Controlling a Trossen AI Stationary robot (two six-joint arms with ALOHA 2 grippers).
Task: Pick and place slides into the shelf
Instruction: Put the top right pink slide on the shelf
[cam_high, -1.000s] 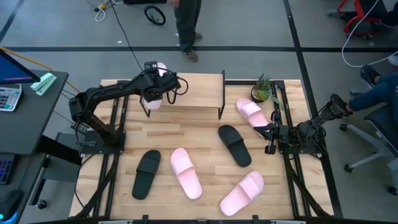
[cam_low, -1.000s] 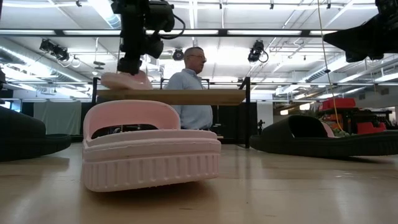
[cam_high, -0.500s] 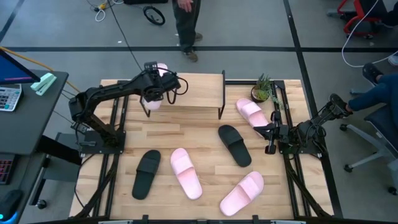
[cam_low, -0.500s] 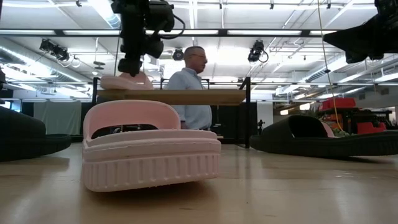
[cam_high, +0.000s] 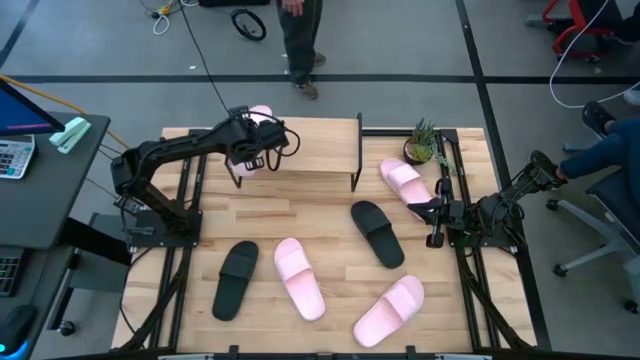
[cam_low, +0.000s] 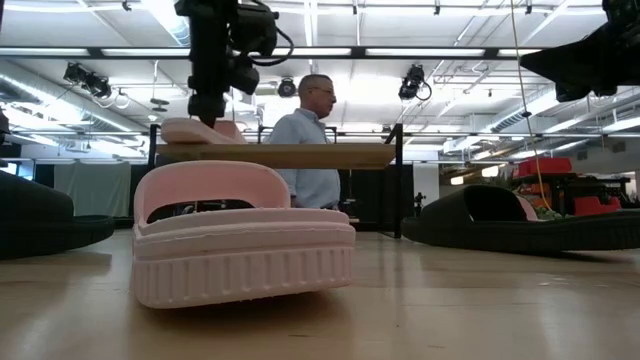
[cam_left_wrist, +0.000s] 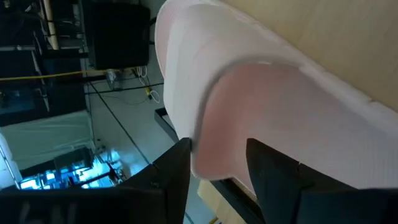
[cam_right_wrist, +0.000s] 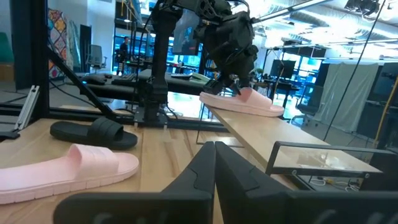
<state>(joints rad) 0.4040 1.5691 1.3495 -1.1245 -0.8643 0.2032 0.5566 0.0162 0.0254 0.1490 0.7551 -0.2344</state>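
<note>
The shelf (cam_high: 310, 145) stands at the table's far side, its plank top level (cam_low: 300, 155). A pink slide (cam_high: 250, 166) lies sole-down on the shelf's left end (cam_low: 200, 131) (cam_right_wrist: 245, 103). My left gripper (cam_high: 254, 146) hangs over it, slanting down, fingers apart (cam_left_wrist: 217, 168) at the edge of its strap. More slides lie on the tabletop: pink ones (cam_high: 402, 182) (cam_high: 299, 278) (cam_high: 390, 310) and black ones (cam_high: 377, 233) (cam_high: 236, 280). My right gripper (cam_high: 430, 210) waits shut at the table's right edge. My left gripper comes at the pink slide from above and slanting. One finger (cam_left_wrist: 177, 177) stands outside the strap's pale edge (cam_left_wrist: 199, 124), the other (cam_left_wrist: 273, 177) in front of the pinker inside. I cannot tell whether either finger touches it. The slide rests on the shelf top.
A small potted plant (cam_high: 422, 142) stands at the table's far right corner, beside the shelf. A person (cam_low: 305, 140) stands beyond the table's far edge, and another sits to its right (cam_high: 600, 150). Bare tabletop lies between the shelf and the near slides.
My left gripper has stayed over the shelf's left end and has turned a little at the wrist. The pink slide under it has come down and now lies flat on the shelf top.
</note>
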